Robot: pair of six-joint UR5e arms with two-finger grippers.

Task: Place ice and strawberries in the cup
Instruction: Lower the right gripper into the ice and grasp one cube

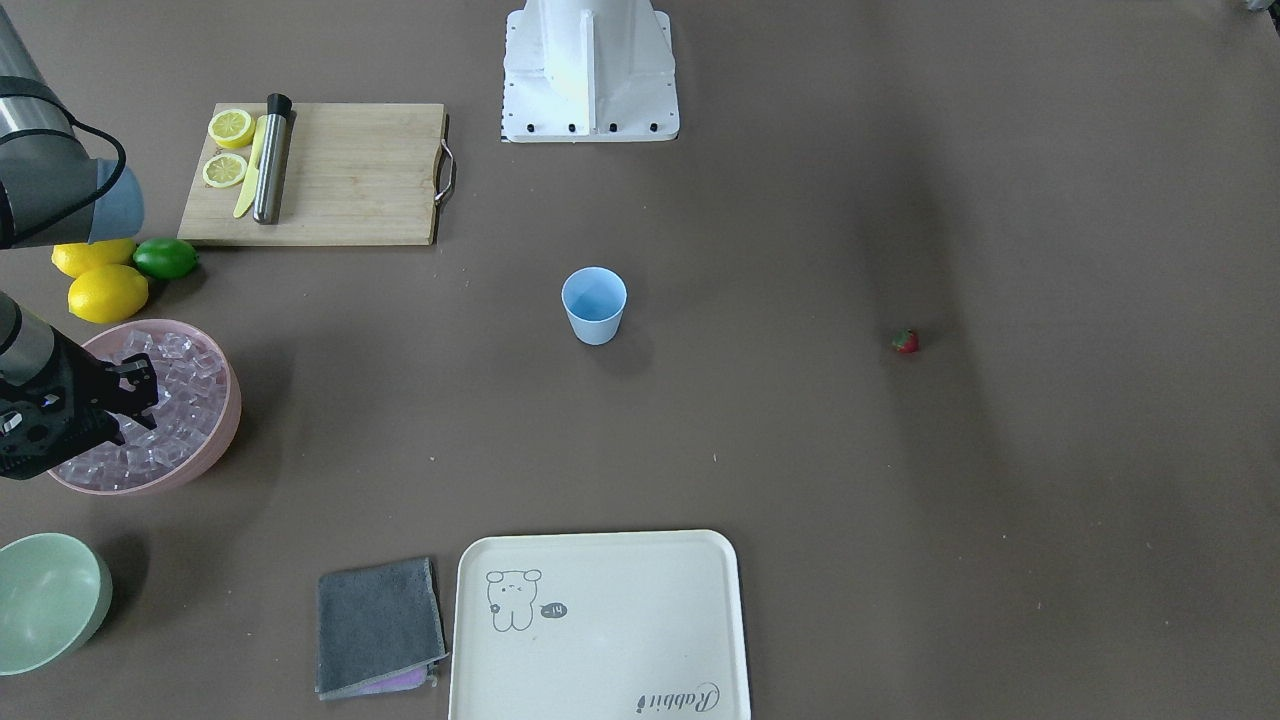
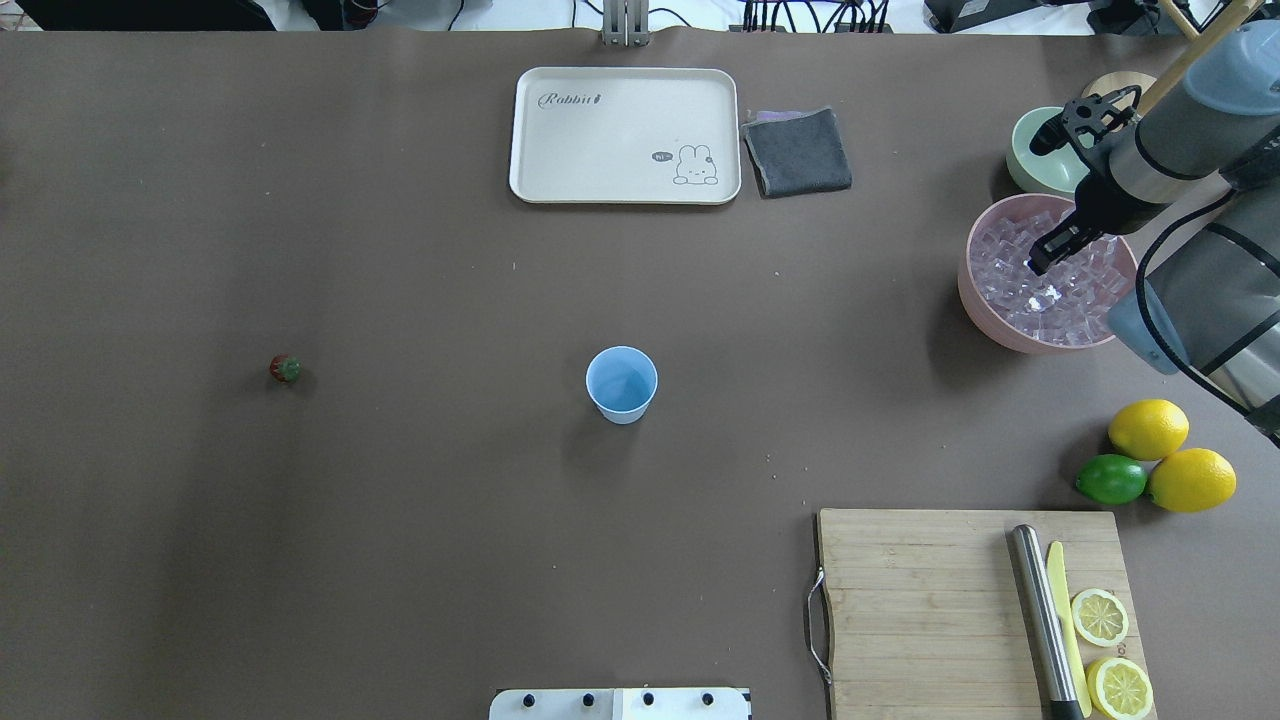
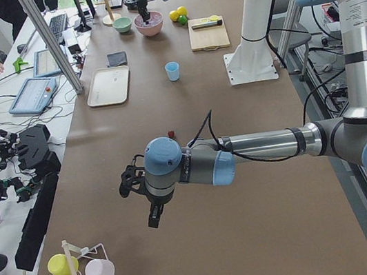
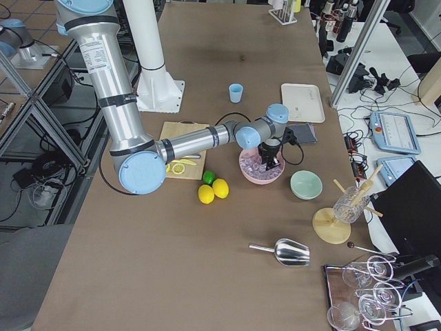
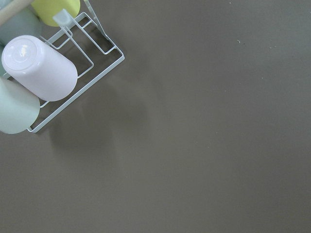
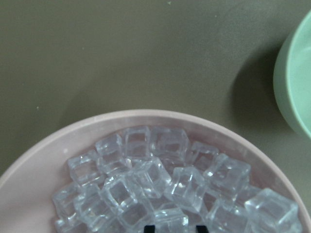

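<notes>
- Currently the right claw (image 6: 176, 227) is down inside the pink bowl (image 2: 968, 285), which sits near the table's right end on the operators' side.
- Its fingertips (image 6: 149, 228) stand narrow, roughly one cube apart, with a cube between them. Whether they pinch that cube or only flank it, I cannot tell.
- Around the claw, the ice (image 6: 150, 179) fills the bowl in a heaped, jumbled layer. None of it shows anywhere outside the bowl.
- Farther out, the cup (image 2: 621, 384) stands upright in the middle of the table, well apart from the bowl. Its inside looks bare blue from both top views, so I judge it empty.
- The strawberry (image 2: 285, 369) lies alone on the table, well toward the left end and well apart from the cup. Nothing is near it.
- The left claw (image 3: 154, 217) hangs above bare table close to the left end, and it shows only in the side view. I cannot tell how its fingers stand, and nothing appears to be in it.
- By my reading the task is at its very start. The first ice pick is in hand, but nothing has yet reached the cup.
- What is left is lifting the ice across to the cup and dropping it in, then fetching the strawberry and adding it.
</notes>
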